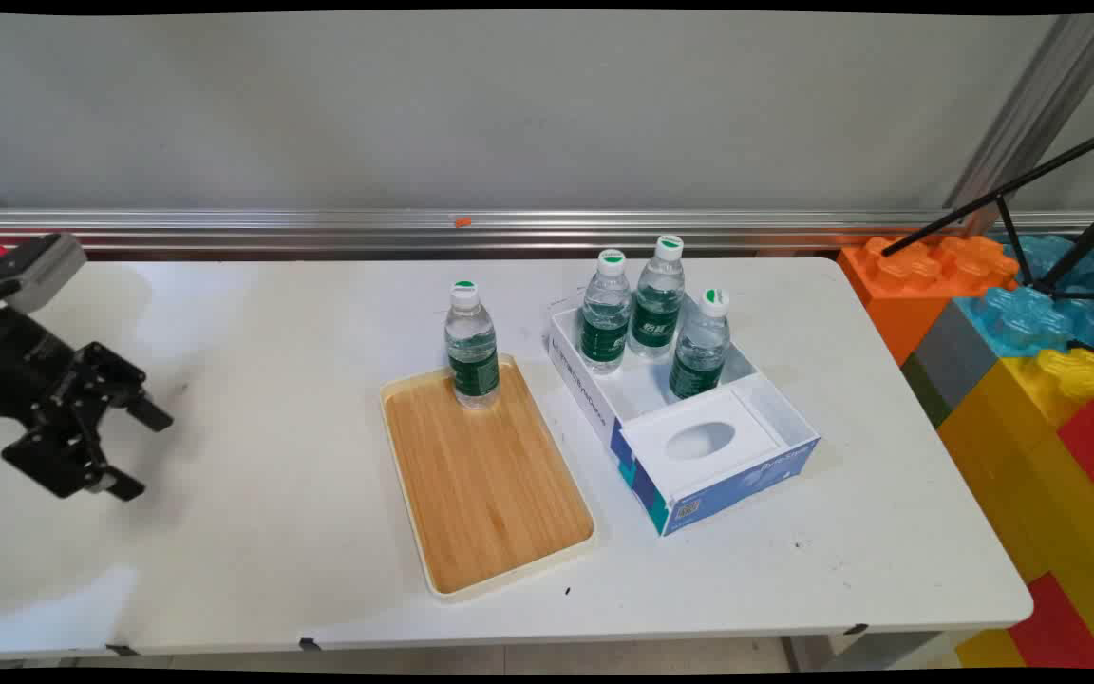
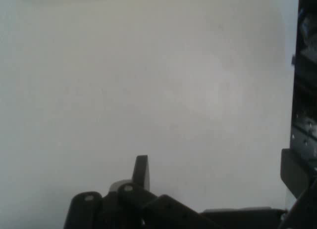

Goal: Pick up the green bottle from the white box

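Note:
My black gripper (image 1: 141, 452) hangs low over the bare left part of the white table (image 1: 272, 532), open, with nothing between its fingers. In the hand view the gripper (image 2: 218, 172) faces plain tabletop only. Well to its right lies a wooden tray (image 1: 485, 484) with a cream rim. One clear water bottle (image 1: 471, 348) with a green label stands upright on the tray's far end. Right of the tray sits a blue and white open box (image 1: 699, 446). Three more bottles (image 1: 656, 309) stand upright in its far half.
Large toy building blocks (image 1: 1031, 380) in orange, blue, yellow and red are stacked off the table's right edge. Black tripod legs (image 1: 1012, 209) cross above them. A metal rail (image 1: 414, 228) runs along the wall behind the table.

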{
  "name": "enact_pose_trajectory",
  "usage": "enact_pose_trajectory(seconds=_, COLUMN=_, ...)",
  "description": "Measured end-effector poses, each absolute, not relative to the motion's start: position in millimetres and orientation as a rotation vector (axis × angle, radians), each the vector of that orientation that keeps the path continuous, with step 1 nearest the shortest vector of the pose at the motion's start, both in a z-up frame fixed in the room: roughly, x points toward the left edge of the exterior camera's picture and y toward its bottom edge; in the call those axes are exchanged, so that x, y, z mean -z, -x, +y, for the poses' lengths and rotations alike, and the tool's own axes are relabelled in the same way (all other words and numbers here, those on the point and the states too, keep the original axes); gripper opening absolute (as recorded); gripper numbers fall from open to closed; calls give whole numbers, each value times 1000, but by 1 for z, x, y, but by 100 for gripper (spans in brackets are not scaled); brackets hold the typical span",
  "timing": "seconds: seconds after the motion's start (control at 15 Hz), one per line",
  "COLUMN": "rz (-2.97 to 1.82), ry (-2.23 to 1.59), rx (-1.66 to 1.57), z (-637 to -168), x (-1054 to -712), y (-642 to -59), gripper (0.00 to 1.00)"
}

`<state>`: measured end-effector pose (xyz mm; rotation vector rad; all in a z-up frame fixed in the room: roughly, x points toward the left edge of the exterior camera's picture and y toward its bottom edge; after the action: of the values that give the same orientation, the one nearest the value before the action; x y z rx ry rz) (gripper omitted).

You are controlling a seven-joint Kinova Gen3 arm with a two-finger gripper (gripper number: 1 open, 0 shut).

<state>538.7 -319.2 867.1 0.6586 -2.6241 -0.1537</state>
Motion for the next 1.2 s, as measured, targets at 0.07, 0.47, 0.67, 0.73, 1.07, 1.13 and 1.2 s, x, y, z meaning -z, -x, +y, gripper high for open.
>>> enact_pose_trajectory(seconds=0.07, rz=-2610, ry=-654, rx=144, z=-322, x=-870, y=-533, gripper=100)
enact_pose_trajectory(seconds=0.47, rz=-2549, ry=-672, rx=102, z=-338, x=-891, y=-475, gripper=100)
enact_pose_trajectory(seconds=0.67, rz=-2524, ry=-697, rx=73, z=-353, x=-909, y=-425, gripper=100)
enact_pose_trajectory(seconds=0.73, rz=-2520, ry=-711, rx=69, z=-356, x=-914, y=-412, gripper=100)
enact_pose_trajectory(seconds=1.07, rz=-2494, ry=-787, rx=79, z=-370, x=-944, y=-338, gripper=100)
enact_pose_trajectory(seconds=1.13, rz=-2490, ry=-792, rx=79, z=-372, x=-947, y=-329, gripper=100)
enact_pose_trajectory(seconds=1.2, rz=-2483, ry=-801, rx=78, z=-376, x=-951, y=-314, gripper=100)
